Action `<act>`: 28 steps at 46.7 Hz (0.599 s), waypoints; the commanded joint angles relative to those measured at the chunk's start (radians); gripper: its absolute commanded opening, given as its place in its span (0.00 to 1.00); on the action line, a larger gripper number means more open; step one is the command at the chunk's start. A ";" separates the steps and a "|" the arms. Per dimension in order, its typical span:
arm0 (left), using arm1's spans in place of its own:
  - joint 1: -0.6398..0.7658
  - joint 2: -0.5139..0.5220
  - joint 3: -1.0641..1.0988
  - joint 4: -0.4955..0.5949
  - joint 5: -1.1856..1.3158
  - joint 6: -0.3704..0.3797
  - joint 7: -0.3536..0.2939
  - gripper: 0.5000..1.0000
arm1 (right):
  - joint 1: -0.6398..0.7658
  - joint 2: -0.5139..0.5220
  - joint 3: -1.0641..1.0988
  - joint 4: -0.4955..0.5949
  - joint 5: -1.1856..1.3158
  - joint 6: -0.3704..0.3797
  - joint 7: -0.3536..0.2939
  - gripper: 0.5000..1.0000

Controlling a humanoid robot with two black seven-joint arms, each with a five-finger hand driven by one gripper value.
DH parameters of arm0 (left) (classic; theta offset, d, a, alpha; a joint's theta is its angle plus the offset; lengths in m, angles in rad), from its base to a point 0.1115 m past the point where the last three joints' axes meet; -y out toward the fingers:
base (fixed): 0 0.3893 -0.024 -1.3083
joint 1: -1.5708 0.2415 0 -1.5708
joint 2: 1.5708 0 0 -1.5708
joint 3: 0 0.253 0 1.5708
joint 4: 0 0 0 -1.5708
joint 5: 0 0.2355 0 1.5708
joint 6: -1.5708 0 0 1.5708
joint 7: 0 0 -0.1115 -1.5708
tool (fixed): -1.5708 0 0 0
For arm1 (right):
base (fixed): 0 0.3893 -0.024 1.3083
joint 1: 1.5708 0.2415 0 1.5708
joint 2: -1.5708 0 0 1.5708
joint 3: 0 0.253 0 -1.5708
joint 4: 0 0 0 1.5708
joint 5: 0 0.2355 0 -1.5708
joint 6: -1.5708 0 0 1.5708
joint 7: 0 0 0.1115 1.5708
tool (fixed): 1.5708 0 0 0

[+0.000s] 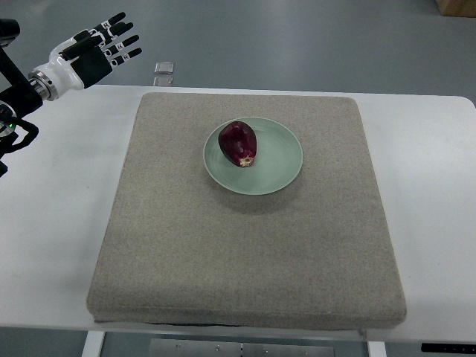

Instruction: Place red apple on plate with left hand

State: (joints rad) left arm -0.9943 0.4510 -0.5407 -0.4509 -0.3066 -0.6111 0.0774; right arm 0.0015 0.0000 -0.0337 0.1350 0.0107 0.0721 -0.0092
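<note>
Top view is showing me the red apple (238, 144) lying on its side on the plate (279, 175); left hand (93, 50) is hovering clear, fingers (119, 37) spread wide, holding nothing. I'm judging a roll off-centre the main risk.

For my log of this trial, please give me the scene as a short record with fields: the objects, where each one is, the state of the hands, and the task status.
apple: dark red apple, lying on its side on the left part of the plate
plate: pale green plate, on the mat, slightly toward the far side
mat: grey-beige square mat, covering most of the table
table: white table
left hand: left hand raised at the far left corner, fingers spread, holding nothing
right hand: not in view
task status: apple already on plate
</note>
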 commanded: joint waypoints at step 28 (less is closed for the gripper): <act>0.029 -0.011 -0.001 -0.034 0.007 0.000 -0.001 0.99 | 0.002 0.000 0.000 0.002 0.002 0.011 0.000 0.86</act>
State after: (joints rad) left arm -0.9673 0.4353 -0.5394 -0.4740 -0.2988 -0.6110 0.0777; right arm 0.0015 0.0000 -0.0346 0.1357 0.0116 0.0819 -0.0092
